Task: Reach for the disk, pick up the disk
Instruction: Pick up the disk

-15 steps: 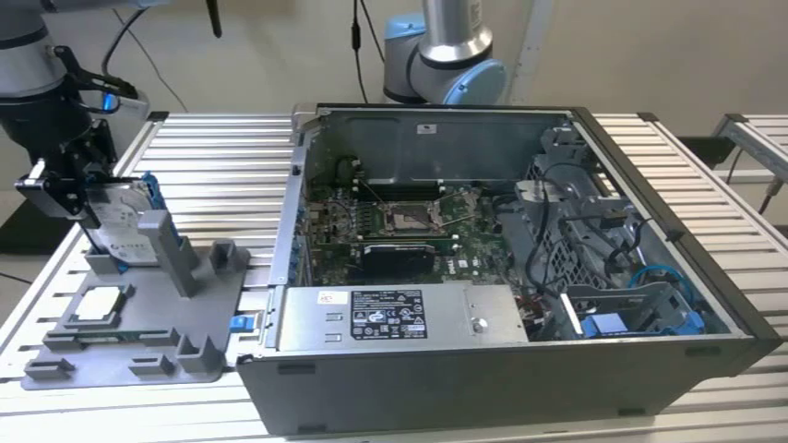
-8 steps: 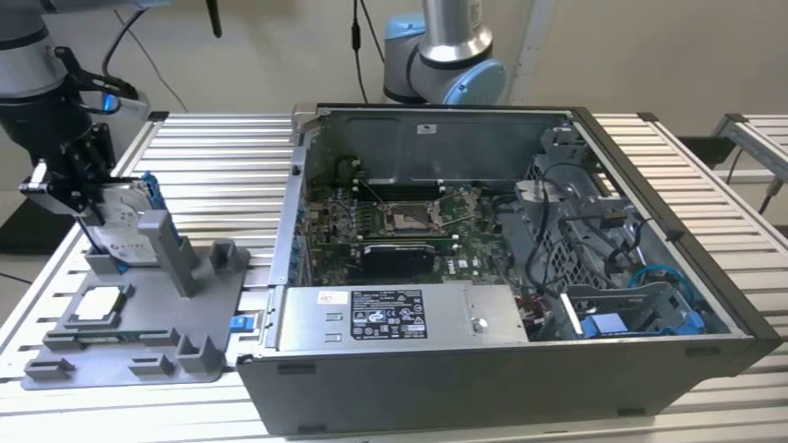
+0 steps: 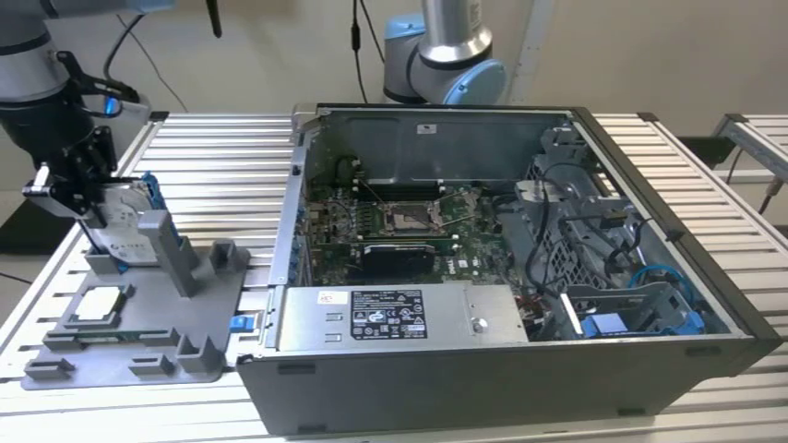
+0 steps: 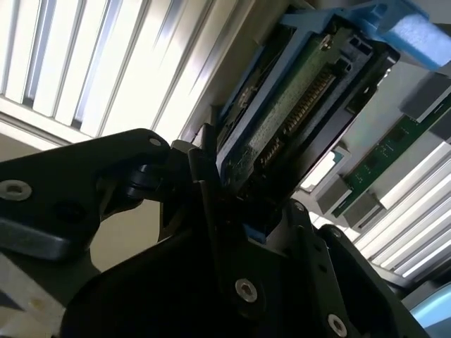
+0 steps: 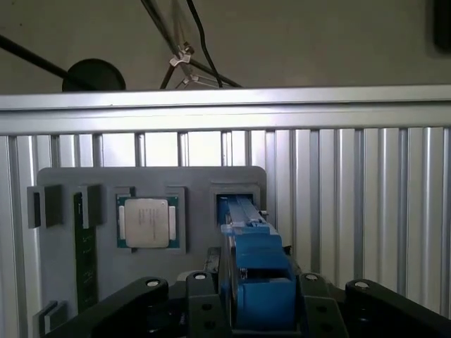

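Note:
The disk [image 3: 127, 224] stands on edge in a slot of the grey fixture [image 3: 148, 346] at the exterior view's left, silver with a white label and a blue bracket. My gripper [image 3: 89, 214] comes down over it, one black finger on each side. In the first wrist view the blue bracket of the disk [image 5: 257, 271] fills the gap between the fingers of my gripper [image 5: 257, 296]. In the second wrist view the green circuit-board side of the disk [image 4: 292, 113] shows, with the fingers of my gripper [image 4: 246, 204] open on either side of it.
A square silver processor chip [image 3: 101, 305] [image 5: 146, 222] and a green memory stick [image 5: 84, 246] lie in the fixture beside the disk. An open computer case [image 3: 493, 258] fills the middle of the slatted metal table [image 3: 209, 157]. Another arm's base [image 3: 444, 55] stands behind it.

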Motion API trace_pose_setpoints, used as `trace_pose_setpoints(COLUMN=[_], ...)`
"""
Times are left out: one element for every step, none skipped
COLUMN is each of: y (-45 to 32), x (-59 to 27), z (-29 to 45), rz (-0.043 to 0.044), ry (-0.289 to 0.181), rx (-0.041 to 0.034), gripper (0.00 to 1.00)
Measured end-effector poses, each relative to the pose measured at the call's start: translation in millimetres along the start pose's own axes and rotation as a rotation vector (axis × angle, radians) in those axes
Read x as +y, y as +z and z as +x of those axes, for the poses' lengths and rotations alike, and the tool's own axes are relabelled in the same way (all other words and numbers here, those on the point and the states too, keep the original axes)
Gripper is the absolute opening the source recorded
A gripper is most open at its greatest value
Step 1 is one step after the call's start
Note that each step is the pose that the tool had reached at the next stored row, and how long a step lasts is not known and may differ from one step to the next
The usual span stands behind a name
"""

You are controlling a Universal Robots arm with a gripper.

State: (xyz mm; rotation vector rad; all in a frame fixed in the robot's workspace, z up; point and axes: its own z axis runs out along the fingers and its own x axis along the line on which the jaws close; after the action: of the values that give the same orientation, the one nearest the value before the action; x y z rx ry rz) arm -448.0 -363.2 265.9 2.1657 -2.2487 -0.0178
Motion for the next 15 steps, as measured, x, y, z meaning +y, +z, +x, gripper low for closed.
trace_pose_setpoints(y=[1.1,2.2,3.4,4.3,4.8,5.0,5.5,5.9,5.9,6.0,6.1,6.1,6.1,6.1,6.1], x=[0.0,-0.1,-0.1,-0.1,0.0,0.0,-0.1,-0.2,-0.2,-0.3,-0.3,-0.3,-0.3,-0.3,-0.3], z=[0.0,0.0,0.0,0.0,0.0,-0.1,-0.1,-0.1,-0.1,0.1,0.0,0.0,0.0,0.0,0.0], rz=[0.0005,0.0006,0.0012,0.0017,0.0014,0.0012,0.0012,0.0014,0.0015,0.0016,0.0018,0.0018,0.0018,0.0018,0.0018], ry=[0.000,-0.001,-0.002,-0.002,-0.002,-0.003,-0.003,-0.004,-0.004,-0.004,-0.004,-0.005,-0.005,-0.005,-0.005], rx=[-0.0001,0.0000,0.0000,-0.0002,-0.0005,-0.0011,-0.0020,-0.0024,-0.0025,-0.0023,-0.0027,-0.0027,-0.0027,-0.0027,-0.0027], gripper=[1.00,1.00,1.00,1.00,1.00,1.00,1.00,1.00,1.00,0.00,0.00,0.00,0.00,0.00,0.00])
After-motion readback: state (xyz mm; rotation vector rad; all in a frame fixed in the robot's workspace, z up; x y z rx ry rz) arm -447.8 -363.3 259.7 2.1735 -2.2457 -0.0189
